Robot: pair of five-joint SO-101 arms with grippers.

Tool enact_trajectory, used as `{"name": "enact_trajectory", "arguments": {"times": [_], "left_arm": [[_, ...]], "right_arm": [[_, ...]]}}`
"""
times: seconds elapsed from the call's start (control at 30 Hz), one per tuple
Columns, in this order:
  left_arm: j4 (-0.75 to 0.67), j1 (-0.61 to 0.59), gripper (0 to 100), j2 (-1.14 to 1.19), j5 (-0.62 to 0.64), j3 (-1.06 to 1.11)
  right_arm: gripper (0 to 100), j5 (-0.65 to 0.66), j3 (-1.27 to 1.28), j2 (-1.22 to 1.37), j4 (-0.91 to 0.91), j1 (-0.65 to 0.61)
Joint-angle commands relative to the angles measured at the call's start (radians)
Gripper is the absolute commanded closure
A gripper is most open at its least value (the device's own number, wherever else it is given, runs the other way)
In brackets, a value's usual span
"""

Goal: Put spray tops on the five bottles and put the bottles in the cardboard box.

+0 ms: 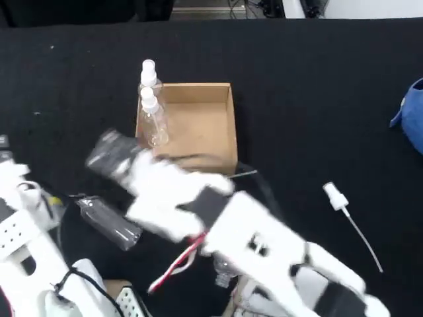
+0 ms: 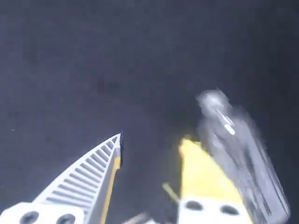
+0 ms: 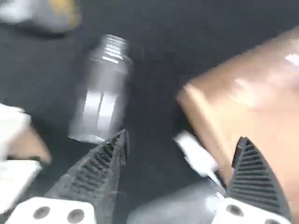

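Bottle [image 1: 109, 222] with no top lies on its side toward the near-left corner of the worktop [image 1: 317, 79], its long axis slanting from far-left to near-right, neck at the far-left end by my reading. The left gripper [image 2: 152, 140] sits just beside it with fingers slightly apart and nothing between them, so the left arm looks the nearer one for picking it up. The right gripper [image 3: 180, 147] hangs a little farther in, close to the near-left corner of the cardboard box [image 1: 201, 125], its dark fingers also apart. A blurred white top shows between them, but I can't say it is held. Two capped bottles [image 1: 153, 122] stand at the box's left wall, inside or outside I can't tell. One loose spray top [image 1: 336, 197], tube trailing, lies well apart toward the right edge. I can count four bottles in all, one box, two loose tops.
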Motion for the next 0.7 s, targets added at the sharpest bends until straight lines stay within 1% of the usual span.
{"name": "enact_trajectory", "arguments": {"times": [0.0,0.07,0.17,0.3,0.37,0.47,0.57,0.67], "left_arm": [[0.138,0.173,77,-0.011,-0.005,-0.070],[0.181,0.232,73,-0.011,-0.003,-0.077],[0.204,0.308,73,-0.009,0.002,-0.085],[0.184,0.374,73,0.002,0.144,-0.064],[0.141,0.406,73,0.002,0.219,-0.024],[0.069,0.437,73,0.002,0.292,0.044],[0.017,0.437,73,0.002,0.327,0.116],[0.008,0.435,73,0.002,0.334,0.153]], "right_arm": [[68.0,0.031,-0.068,-0.179,0.166,0.351],[68.0,0.032,-0.068,-0.223,0.215,0.516],[68.0,0.032,-0.048,-0.266,0.250,0.747],[68.0,0.034,0.021,-0.274,0.247,0.971],[68.0,0.057,0.062,-0.272,0.222,1.040],[68.0,0.123,0.130,-0.272,0.166,1.102],[68.0,0.146,0.183,-0.272,0.109,1.148],[68.0,0.147,0.206,-0.272,0.078,1.183]]}}
